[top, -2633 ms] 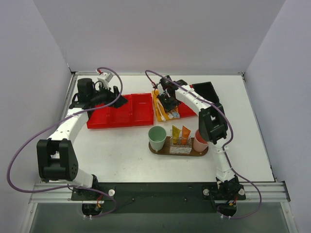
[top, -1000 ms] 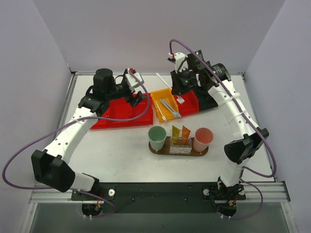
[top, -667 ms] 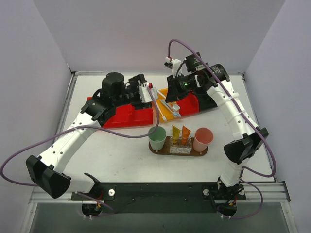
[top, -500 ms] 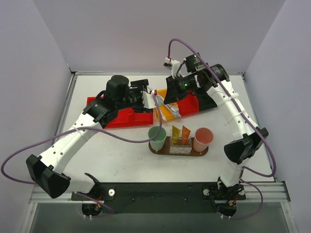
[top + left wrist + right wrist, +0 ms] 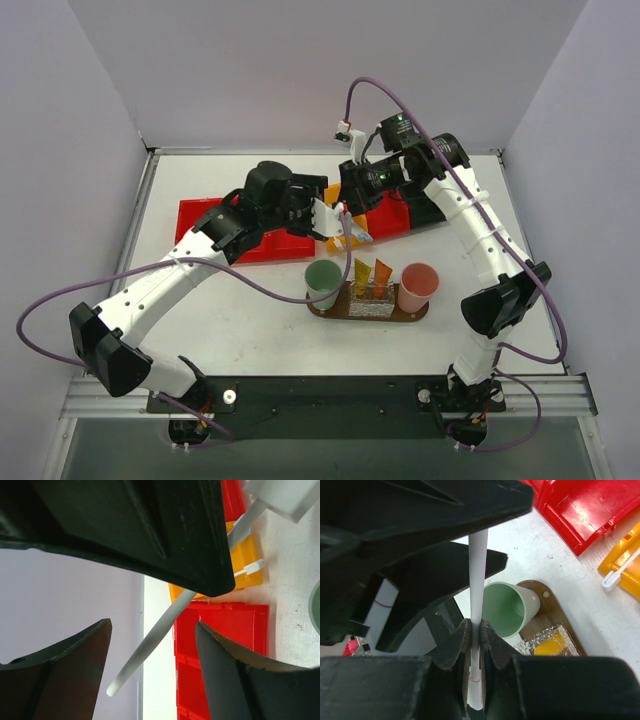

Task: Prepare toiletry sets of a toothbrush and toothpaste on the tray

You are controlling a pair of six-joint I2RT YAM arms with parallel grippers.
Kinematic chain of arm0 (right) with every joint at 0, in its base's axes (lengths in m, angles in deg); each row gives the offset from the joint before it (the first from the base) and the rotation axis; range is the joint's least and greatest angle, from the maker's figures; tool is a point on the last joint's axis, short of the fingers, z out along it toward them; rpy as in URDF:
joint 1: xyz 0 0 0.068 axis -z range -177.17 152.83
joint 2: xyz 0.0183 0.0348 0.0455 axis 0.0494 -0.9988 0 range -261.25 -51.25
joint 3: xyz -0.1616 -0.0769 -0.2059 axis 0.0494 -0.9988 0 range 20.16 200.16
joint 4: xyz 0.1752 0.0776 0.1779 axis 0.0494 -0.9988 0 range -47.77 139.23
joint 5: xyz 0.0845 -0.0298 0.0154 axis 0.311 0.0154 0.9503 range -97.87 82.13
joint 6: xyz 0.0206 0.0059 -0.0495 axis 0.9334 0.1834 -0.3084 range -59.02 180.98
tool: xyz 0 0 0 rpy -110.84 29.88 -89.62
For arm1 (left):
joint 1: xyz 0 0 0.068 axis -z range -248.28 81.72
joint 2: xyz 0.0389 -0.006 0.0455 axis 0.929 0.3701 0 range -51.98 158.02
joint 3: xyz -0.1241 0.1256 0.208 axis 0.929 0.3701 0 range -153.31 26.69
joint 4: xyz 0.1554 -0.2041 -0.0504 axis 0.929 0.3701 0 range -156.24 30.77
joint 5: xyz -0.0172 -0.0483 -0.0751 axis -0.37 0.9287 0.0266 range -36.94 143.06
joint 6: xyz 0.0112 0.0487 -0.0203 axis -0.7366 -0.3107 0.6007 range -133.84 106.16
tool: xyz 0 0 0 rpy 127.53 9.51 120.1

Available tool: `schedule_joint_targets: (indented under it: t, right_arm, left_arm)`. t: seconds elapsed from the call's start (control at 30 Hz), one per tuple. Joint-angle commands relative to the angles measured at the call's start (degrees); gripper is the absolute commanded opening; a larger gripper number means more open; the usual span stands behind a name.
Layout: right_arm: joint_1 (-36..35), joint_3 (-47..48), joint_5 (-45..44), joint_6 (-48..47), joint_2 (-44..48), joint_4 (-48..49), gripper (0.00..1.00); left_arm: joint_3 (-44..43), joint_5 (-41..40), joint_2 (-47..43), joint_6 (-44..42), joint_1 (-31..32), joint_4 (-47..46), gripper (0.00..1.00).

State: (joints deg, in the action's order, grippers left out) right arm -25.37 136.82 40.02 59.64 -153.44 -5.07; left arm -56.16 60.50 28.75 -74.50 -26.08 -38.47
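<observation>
My right gripper is shut on a slim white toothbrush, held in the air above the yellow bin. In the top view this right gripper faces my left gripper. In the left wrist view the left gripper is open, and the toothbrush handle passes between its fingers without touching them. The brown oval tray carries a green cup, a pink cup and a clear holder with yellow and orange toothpaste tubes.
Red bins lie left of the yellow bin, with another red bin and a black bin to its right. Another toothbrush lies in the yellow bin. Both arms meet above the bins at the back.
My left arm has swung right from over the red bins to meet the right gripper. The right gripper has risen from the yellow bin with the toothbrush and tilted toward the left.
</observation>
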Motion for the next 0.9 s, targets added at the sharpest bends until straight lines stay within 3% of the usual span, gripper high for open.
schedule_joint_targets:
  t: [0.0, 0.07, 0.17, 0.27, 0.3, 0.47, 0.7, 0.87]
  right_arm:
    - [-0.36, -0.20, 4.48, 0.29, -0.11, -0.89, 0.00]
    - [-0.36, -0.47, 4.66, 0.29, 0.32, -0.80, 0.00]
    - [-0.45, -1.26, 4.57, 0.20, 0.94, -0.80, 0.00]
    - [-0.27, -1.79, 4.13, 0.11, 1.20, -0.80, 0.00]
    - [-0.27, -1.88, 4.04, 0.20, 1.38, -0.80, 0.00]
    - [-0.18, -2.14, 3.25, 0.11, 2.26, -0.72, 0.02]
    - [-0.09, -0.30, 1.50, 0.64, 1.91, -0.72, 0.42]
    - [1.13, 3.30, -1.48, 1.34, 1.56, -0.54, 0.47]
  left_arm:
    - [-1.62, -1.82, 0.75, -1.74, 0.61, -1.40, 0.76]
    - [-1.18, -1.90, 0.92, -0.95, 0.69, -2.01, 0.70]
    - [0.14, -2.17, 0.48, 0.02, 0.96, -3.68, 0.53]
    - [0.93, -2.69, 0.22, 0.28, 1.57, -4.13, 0.09]
    - [1.98, -3.65, -0.04, 0.28, 1.84, -5.17, 0.00]
    - [4.45, -4.37, -0.84, 0.28, 2.54, -6.50, 0.00]
    - [6.12, -5.07, -2.06, -0.59, 3.24, -5.80, 0.00]
    - [6.65, -5.68, -2.33, -1.21, 4.21, -4.48, 0.00]
